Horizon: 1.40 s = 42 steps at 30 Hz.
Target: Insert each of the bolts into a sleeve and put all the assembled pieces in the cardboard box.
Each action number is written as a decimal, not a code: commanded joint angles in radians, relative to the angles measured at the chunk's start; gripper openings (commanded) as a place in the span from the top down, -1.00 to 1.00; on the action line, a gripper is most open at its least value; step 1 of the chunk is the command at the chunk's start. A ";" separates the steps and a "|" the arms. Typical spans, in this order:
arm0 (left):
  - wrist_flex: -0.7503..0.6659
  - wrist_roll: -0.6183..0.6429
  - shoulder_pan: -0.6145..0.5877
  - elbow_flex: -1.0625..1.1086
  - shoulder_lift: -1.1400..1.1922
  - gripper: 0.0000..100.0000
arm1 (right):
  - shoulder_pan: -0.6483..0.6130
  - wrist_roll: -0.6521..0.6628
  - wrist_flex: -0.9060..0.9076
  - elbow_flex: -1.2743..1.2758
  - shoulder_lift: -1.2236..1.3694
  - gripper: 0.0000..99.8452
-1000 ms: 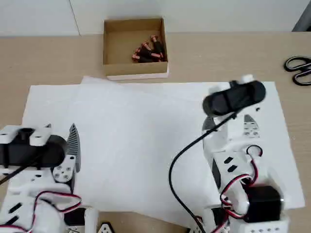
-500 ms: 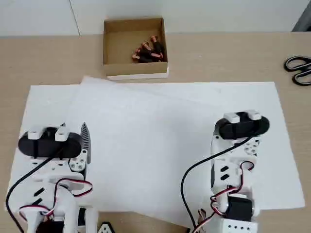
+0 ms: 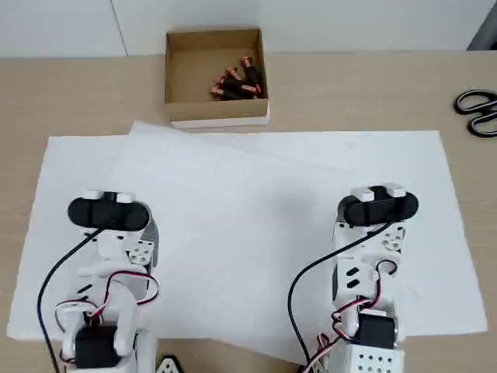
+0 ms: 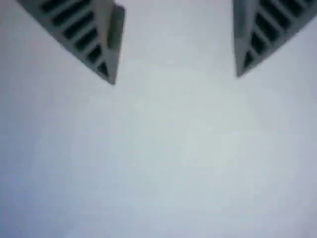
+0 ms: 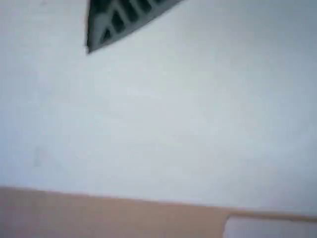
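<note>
The cardboard box [image 3: 180,74] stands at the far side of the table. Several bolt-and-sleeve pieces [image 3: 239,81], copper and black, lie piled in its right half. My left arm [image 3: 109,215] is folded back near the front edge over the white paper sheet [image 3: 248,202]. Its gripper [image 4: 174,78] is open above bare paper with nothing between the fingers. My right arm [image 3: 378,208] is folded back at the front right. A part of the right gripper [image 5: 119,22] hangs over the paper, near where the sheet ends and the table shows.
Black-handled scissors [image 3: 477,110] lie at the table's far right edge. The paper sheet covers most of the wooden table [image 3: 349,85] between the arms and the box.
The right arm drew back toward the front edge and folded up. The right arm left the middle right of the sheet; the left arm swung in from the left edge.
</note>
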 commanded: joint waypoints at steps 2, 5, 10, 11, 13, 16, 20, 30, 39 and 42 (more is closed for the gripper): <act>-0.020 0.000 0.003 0.076 -0.011 0.70 | 0.004 0.003 0.140 0.008 -0.005 0.53; -0.015 0.000 0.003 0.122 -0.011 0.70 | 0.004 0.003 0.249 0.008 -0.007 0.53; -0.021 0.000 0.006 0.157 -0.011 0.70 | 0.004 0.003 0.286 0.008 -0.012 0.53; -0.018 0.002 0.006 0.157 -0.011 0.70 | 0.004 0.003 0.286 0.008 -0.012 0.53; -0.015 0.002 0.005 0.157 -0.011 0.70 | 0.004 0.003 0.286 0.008 -0.012 0.53; -0.015 -0.002 0.003 0.157 -0.011 0.70 | 0.004 0.003 0.286 0.008 -0.012 0.53; -0.015 -0.002 0.003 0.157 -0.011 0.70 | 0.004 0.003 0.286 0.008 -0.012 0.53; -0.015 -0.002 0.003 0.157 -0.011 0.70 | 0.004 0.003 0.286 0.008 -0.012 0.53; -0.015 -0.002 0.003 0.157 -0.011 0.70 | 0.004 0.003 0.286 0.008 -0.012 0.53; -0.015 -0.002 0.003 0.157 -0.011 0.70 | 0.004 0.003 0.286 0.008 -0.012 0.53</act>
